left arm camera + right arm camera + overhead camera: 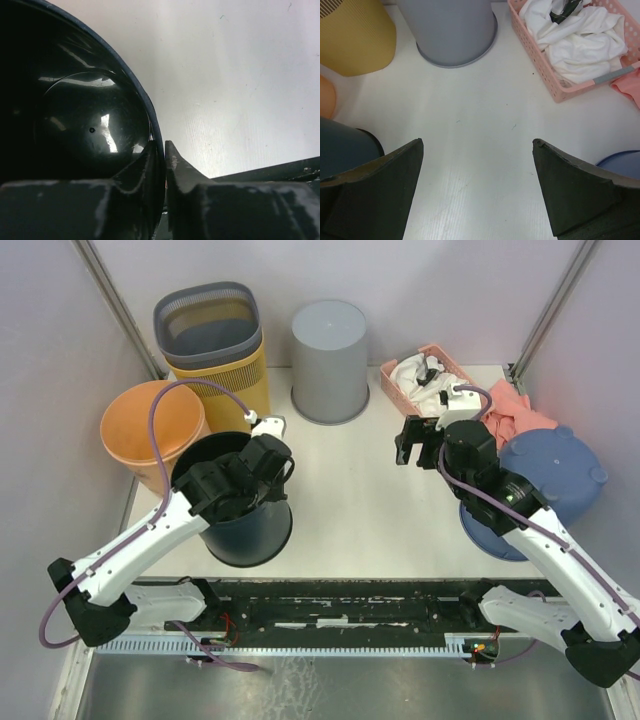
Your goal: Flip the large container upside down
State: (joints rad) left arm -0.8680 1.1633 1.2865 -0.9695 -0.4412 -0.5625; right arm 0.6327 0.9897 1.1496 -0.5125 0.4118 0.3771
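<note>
Left wrist view: left claw (163, 146) clamps the rim of the dark container (90, 130), one finger inside. It stands mouth-up; right claw (477, 141) spread wide, well apart.

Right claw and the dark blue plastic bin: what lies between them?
Only bare white tabletop between right claw and dark blue plastic bin; top view shows it.

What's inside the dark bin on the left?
In the dark bin: bare glossy bottom, one left gripper finger inside the rim. Near side hidden behind the gripper.
</note>
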